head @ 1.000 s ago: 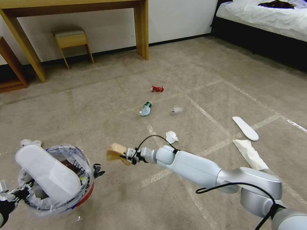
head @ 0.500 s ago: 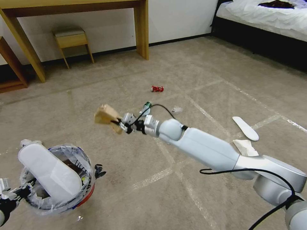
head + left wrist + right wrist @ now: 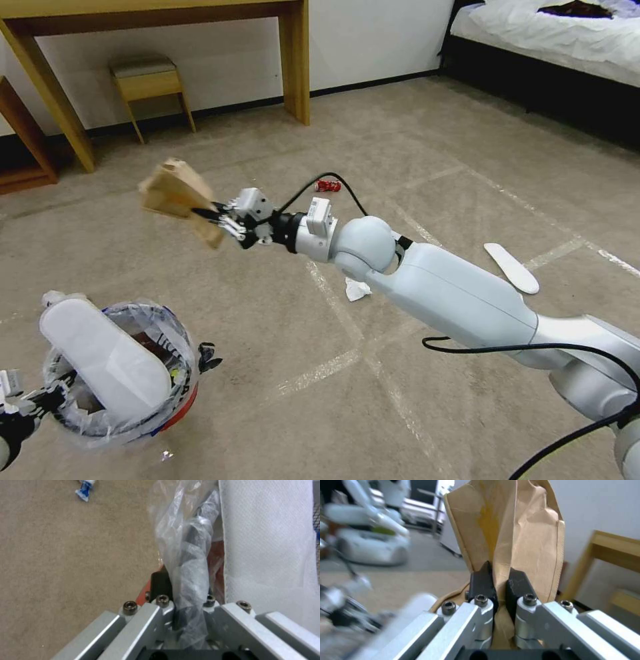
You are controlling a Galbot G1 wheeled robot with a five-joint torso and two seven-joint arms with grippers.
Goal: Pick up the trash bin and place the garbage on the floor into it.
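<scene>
The trash bin (image 3: 133, 393), red with a crinkled clear liner, hangs low at my left, and a white slipper (image 3: 100, 357) lies across its mouth. My left gripper (image 3: 40, 399) (image 3: 185, 587) is shut on the bin's rim (image 3: 191, 555), liner included. My right gripper (image 3: 208, 217) (image 3: 500, 580) is shut on a brown paper bag (image 3: 175, 190) (image 3: 506, 525), held in the air above and beyond the bin. On the floor (image 3: 280, 320) lie a red can (image 3: 328, 185), a crumpled tissue (image 3: 357, 289) and another white slipper (image 3: 512, 267). My right arm hides other litter.
A wooden desk (image 3: 295, 60) and a small stool (image 3: 150, 80) stand against the far wall. A bed (image 3: 553, 40) is at the back right. A blue-white wrapper scrap (image 3: 85, 488) lies on the carpet near the bin.
My right arm has risen and swung left and away, carrying the brown paper bag from beside the bin to well above it. The bin and left gripper have stayed put.
</scene>
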